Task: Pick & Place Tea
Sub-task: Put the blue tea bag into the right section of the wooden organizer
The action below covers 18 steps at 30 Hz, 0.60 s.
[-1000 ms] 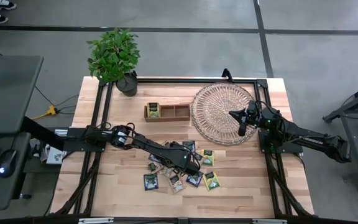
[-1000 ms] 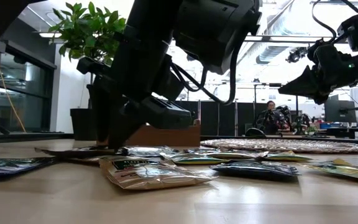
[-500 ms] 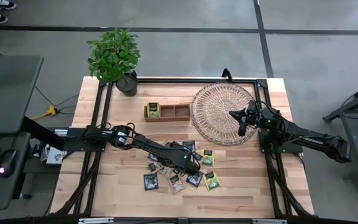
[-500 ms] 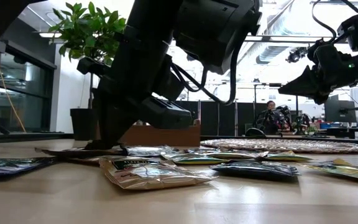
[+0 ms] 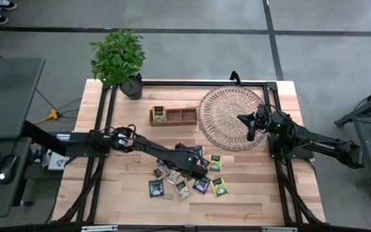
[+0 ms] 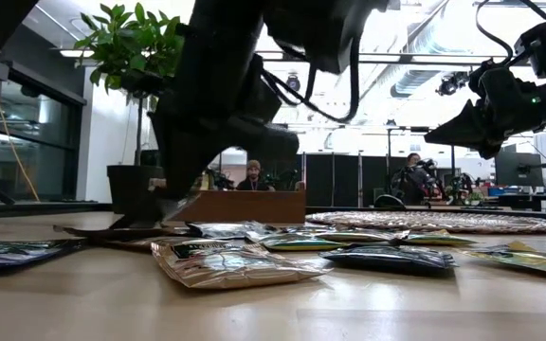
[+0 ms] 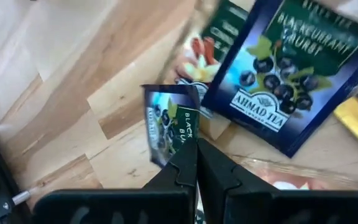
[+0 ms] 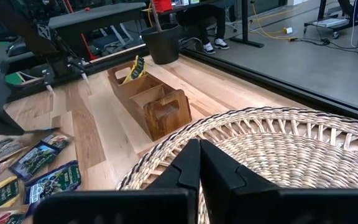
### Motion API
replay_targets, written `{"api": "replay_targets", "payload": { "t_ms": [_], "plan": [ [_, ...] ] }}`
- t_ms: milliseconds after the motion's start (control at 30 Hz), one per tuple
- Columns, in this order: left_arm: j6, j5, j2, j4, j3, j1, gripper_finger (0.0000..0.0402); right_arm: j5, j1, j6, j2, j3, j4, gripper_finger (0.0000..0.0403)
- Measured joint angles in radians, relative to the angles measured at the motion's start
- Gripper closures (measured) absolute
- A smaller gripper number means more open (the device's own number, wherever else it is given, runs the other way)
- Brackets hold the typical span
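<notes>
Several small tea sachets [image 5: 187, 178], dark navy, yellow-green and beige, lie flat and scattered on the near middle of the table [image 6: 235, 262]. My left gripper [image 5: 190, 159] stands over the pile's far part, shut on one small dark navy sachet [image 7: 171, 124]. A large navy sachet [image 7: 272, 81] lies beside it. One yellow-green sachet [image 5: 158, 113] stands in the left compartment of the wooden box [image 5: 173, 115]. My right gripper [image 5: 250, 133] hovers shut above the round wicker tray [image 5: 224, 113], touching nothing [image 8: 199, 158]. My left gripper [image 7: 196, 163] pinches the small dark navy sachet between its two fingertips, at the edge nearest them [image 7: 188, 142]. The fingers come from above, slanting down. The sachet sticks out beyond the fingertips, bent and tilted. I cannot tell whether its far edge touches the table.
A potted plant [image 5: 118, 59] stands at the table's far left corner. The wooden box lies between the plant and the wicker tray [image 8: 278, 149]. Black frame rails [image 5: 108, 122] run along the table's sides. Bare wood shows at the near edge [image 5: 237, 209]. People sit in the room behind [image 6: 251, 175].
My left gripper has risen from the pile and shifted a little toward the table's far left. In the low view its body now stands higher above the sachets. The right arm has kept still.
</notes>
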Motion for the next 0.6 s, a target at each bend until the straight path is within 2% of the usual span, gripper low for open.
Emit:
{"api": "replay_targets", "payload": {
  "t_ms": [600],
  "plan": [
    [-0.092,-0.051,-0.053,0.019,0.001,0.012,0.0401,0.000,0.000,0.000,0.000,0.000,0.000,0.0399]
  ]
}}
